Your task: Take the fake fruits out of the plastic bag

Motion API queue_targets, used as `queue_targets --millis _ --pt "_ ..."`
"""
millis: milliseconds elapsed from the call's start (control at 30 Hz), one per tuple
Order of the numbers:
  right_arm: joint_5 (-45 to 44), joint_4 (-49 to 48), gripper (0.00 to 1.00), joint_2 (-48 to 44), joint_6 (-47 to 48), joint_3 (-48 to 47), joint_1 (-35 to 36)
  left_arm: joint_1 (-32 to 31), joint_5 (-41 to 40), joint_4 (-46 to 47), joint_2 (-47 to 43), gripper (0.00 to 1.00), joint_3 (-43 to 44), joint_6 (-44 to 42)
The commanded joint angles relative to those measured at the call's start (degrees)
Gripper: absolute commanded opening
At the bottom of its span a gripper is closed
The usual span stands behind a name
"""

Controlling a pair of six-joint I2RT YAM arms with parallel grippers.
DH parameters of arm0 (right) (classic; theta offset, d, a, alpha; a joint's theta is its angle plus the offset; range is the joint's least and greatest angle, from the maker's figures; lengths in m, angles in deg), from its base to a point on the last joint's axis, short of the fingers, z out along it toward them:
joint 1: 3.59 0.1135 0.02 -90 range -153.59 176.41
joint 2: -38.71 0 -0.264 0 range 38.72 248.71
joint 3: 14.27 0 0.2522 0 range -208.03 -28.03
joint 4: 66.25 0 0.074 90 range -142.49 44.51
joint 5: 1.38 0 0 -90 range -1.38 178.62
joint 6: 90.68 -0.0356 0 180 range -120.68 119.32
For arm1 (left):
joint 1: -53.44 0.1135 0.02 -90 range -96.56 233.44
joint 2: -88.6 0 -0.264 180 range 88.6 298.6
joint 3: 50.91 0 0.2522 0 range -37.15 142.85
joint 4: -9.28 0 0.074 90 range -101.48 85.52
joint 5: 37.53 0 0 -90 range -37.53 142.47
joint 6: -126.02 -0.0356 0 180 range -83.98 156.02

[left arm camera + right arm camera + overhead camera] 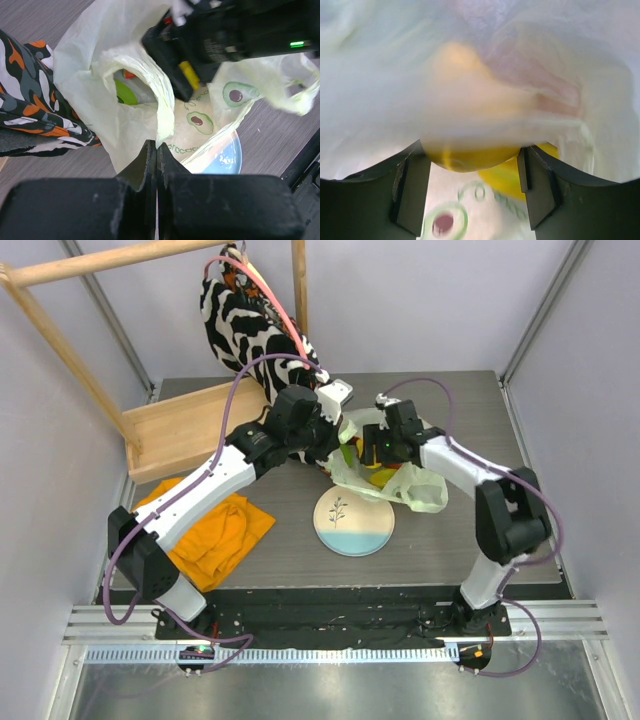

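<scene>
Orange cloth (215, 530): crumpled on the counter (300, 560), lower left of the top view, beside the left arm.

Plate (354, 522): round, white over blue, flat at centre frame, just below the plastic bag.

Plastic bag (420, 490): pale green, thin, printed with avocado halves. It lies slumped at centre right of the top view, its lower fold reaching the plate's far rim and its mouth gaping toward the left.

Left claw (156, 147): clenched, pinching an edge of the bag's mouth at the bottom centre of the left wrist view.

Right claw (472, 155): pushed into the bag and grasping a pear (465, 161). The jaws press the yellow base from both sides, and film veils the pale top.

Second yellow fruit (502, 180): inside the bag, just behind the pear, blurred.

Green fruit (124, 94): deep in the bag's opening, partly hidden by a fold.

Wooden rack (185, 430): left of the claws, its frame rising to the upper left.

Zebra-print bag (245, 325): hangs at top centre of the top view, behind both claws.
</scene>
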Motion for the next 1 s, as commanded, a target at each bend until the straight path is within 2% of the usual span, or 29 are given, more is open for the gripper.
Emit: queue_targets --millis 0,167,300,367,433,567,700,900,967 --pt "3.9 0.1 0.32 -15.9 6.9 3.9 -0.2 0.3 1.3 2.8 -0.9 0.0 0.5 -0.4" --pt "12.2 9.1 0.29 -25.8 15.1 6.1 0.0 0.3 1.1 3.1 0.1 0.0 1.3 0.0" --pt "19.5 17.4 0.28 -34.5 25.9 7.8 2.4 0.3 0.5 3.2 0.9 0.0 1.8 0.7" --pt "19.4 20.8 0.28 -36.8 30.6 10.2 5.5 0.4 -4.3 3.0 1.3 0.0 2.1 2.4" --pt "19.0 22.0 0.27 -38.7 33.9 12.2 7.5 1.0 -4.7 3.0 2.1 0.0 2.4 3.3" --pt "17.1 22.2 0.27 -38.6 38.1 13.5 16.6 1.7 -4.1 3.2 3.5 0.0 4.0 4.2" --pt "14.2 15.9 0.28 -34.2 35.8 14.7 22.1 3.0 -3.4 3.2 5.2 0.0 5.4 5.2" --pt "11.8 4.4 0.29 -22.8 23.2 13.4 23.0 3.9 -3.5 3.3 3.6 0.0 4.2 5.0" --pt "12.3 2.0 0.3 -19.2 22.1 12.9 23.1 4.4 -3.4 3.3 2.5 0.0 3.2 4.9"
